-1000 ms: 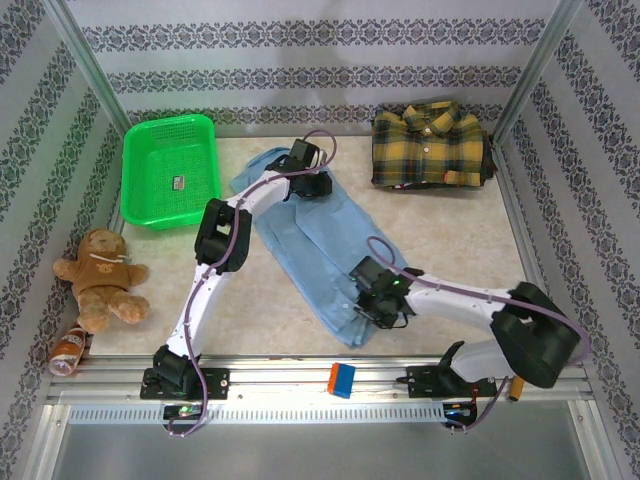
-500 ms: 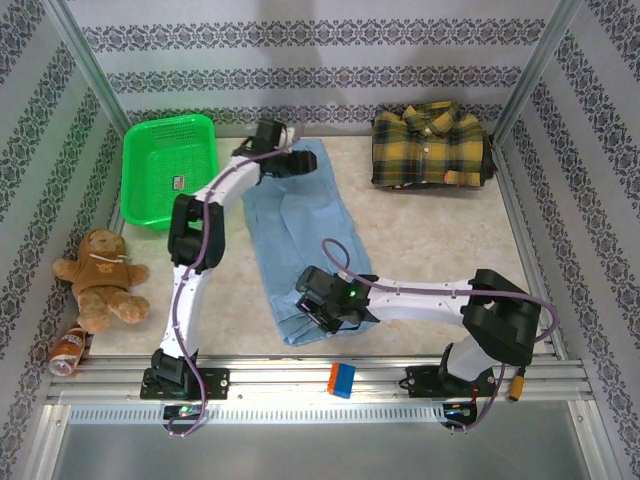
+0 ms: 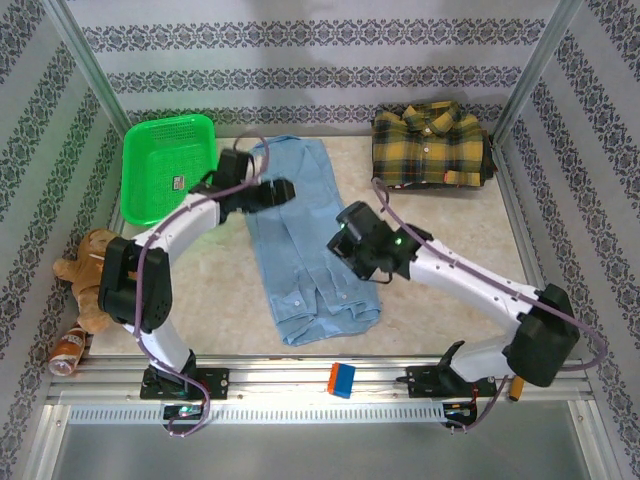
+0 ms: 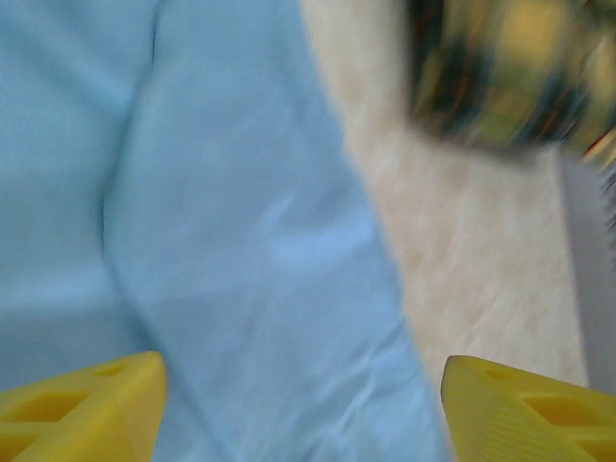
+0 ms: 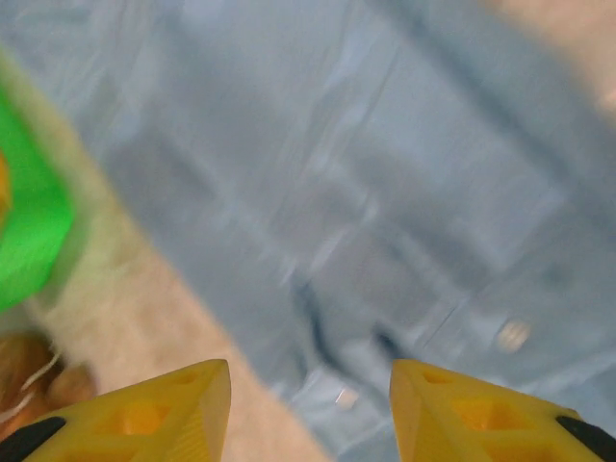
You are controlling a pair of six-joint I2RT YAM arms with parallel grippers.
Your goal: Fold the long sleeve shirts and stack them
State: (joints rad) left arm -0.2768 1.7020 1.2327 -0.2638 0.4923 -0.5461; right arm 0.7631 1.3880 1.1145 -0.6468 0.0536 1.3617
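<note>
Patterned wallpaper panels are enclosing a pale tabletop [image 3: 440,240], and we are recording the following. The light blue shirt [image 3: 300,250] is lying spread out lengthwise at the middle of the tabletop, running from the far side towards the near rail, with buttons showing towards its near end. The plaid shirt [image 3: 430,145] is sitting folded in the far right corner, well apart from the blue one.

We are noting the left tool [image 4: 300,371] positioned over the far left part of the light blue shirt, beside the green basket [image 3: 170,170]. Its yellow fingers [image 4: 87,404] are standing wide apart, with nothing between them and only cloth lying below. The right tool [image 5: 308,380] is hanging over the right edge of the same shirt, around its middle. Its fingers [image 5: 462,414] are likewise standing apart and are gripping nothing. Both wrist views are coming through blurred.

A teddy bear [image 3: 80,268] is lying at the left edge, partly behind the left arm, and a small orange bottle [image 3: 68,350] is lying just near of it. A blue-and-orange block [image 3: 342,380] is resting on the near rail.
</note>
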